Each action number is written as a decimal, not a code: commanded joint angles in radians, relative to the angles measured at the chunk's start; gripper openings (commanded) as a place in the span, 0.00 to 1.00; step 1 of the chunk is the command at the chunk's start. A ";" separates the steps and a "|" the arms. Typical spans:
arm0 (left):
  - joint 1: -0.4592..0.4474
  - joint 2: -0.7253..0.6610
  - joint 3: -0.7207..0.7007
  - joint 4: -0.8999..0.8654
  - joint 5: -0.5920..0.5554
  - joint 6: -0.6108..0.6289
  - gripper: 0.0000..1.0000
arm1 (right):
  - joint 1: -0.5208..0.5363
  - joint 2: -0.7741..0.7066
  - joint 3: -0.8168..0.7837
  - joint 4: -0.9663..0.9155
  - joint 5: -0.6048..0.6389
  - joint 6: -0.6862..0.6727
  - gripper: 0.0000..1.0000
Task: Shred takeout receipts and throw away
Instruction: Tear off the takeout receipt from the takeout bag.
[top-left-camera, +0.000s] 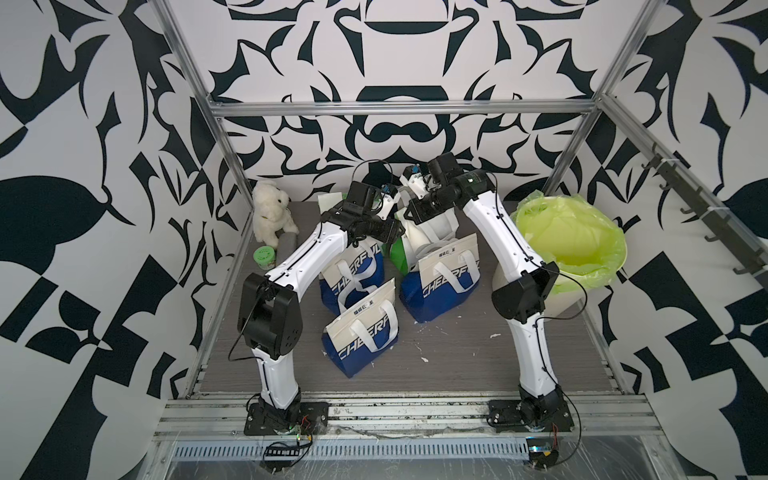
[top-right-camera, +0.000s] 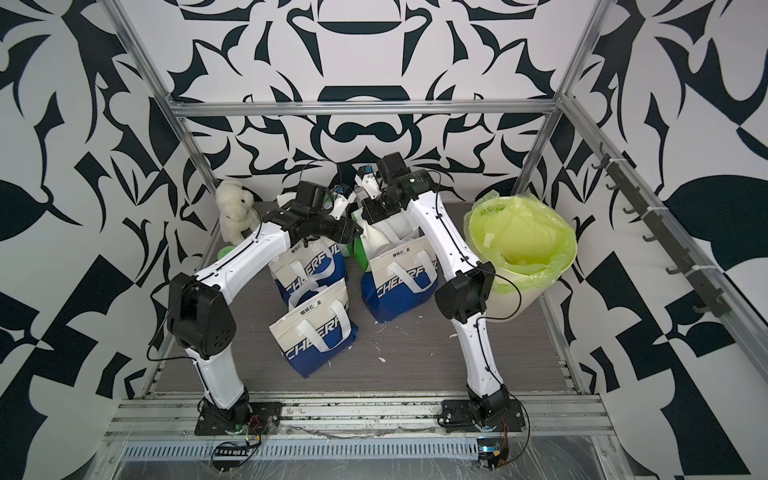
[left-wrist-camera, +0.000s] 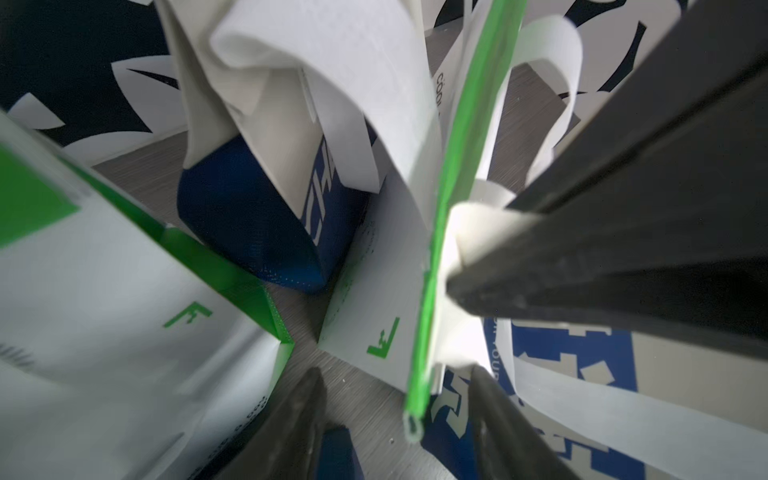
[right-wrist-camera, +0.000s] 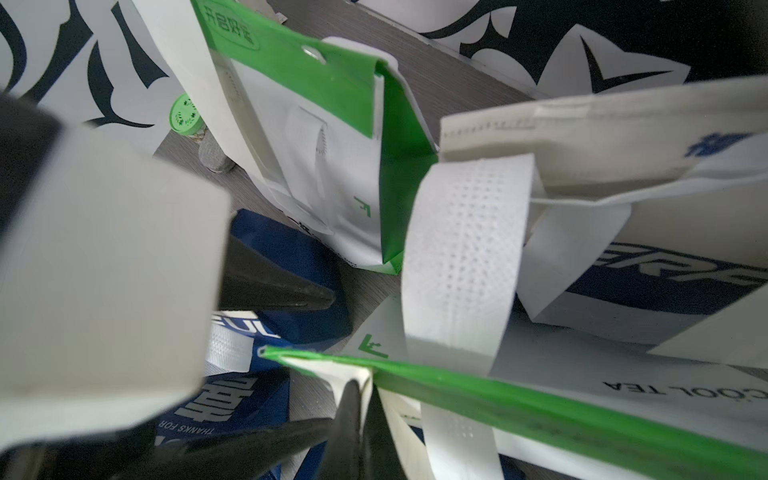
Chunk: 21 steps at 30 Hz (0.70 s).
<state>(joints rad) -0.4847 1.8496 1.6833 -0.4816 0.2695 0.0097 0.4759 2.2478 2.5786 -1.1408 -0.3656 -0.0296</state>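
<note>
Right wrist view: right claw (right-wrist-camera: 360, 388) is pinching a cream slip, apparently a takeout receipt (right-wrist-camera: 348, 373).
Grip position: on the green-and-white bag (right-wrist-camera: 540, 409) rim, just ahead of the other arm.
Left claw (left-wrist-camera: 395, 372): standing wide, straddling that rim.

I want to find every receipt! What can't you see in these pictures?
- Inside the bags: both top views; their rims and the arms hide any receipts.
- Tips of the left tool and right tool: both top views; wrist cameras cover them.
- The white slip pinched by the right tool: right wrist view; blurred, partly behind the green bag rim, so no print reads.
</note>
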 joint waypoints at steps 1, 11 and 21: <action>0.003 0.013 -0.016 -0.018 -0.018 0.023 0.58 | 0.005 -0.076 0.000 -0.005 -0.011 0.010 0.00; 0.003 0.050 -0.023 0.034 0.007 -0.017 0.55 | 0.017 -0.159 -0.129 0.097 -0.189 0.053 0.00; 0.005 0.053 -0.059 0.083 0.007 -0.037 0.51 | 0.024 -0.236 -0.219 0.144 -0.258 0.085 0.00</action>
<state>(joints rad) -0.4843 1.8835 1.6497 -0.4232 0.2745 -0.0143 0.4873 2.0731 2.3722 -1.0462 -0.5594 0.0395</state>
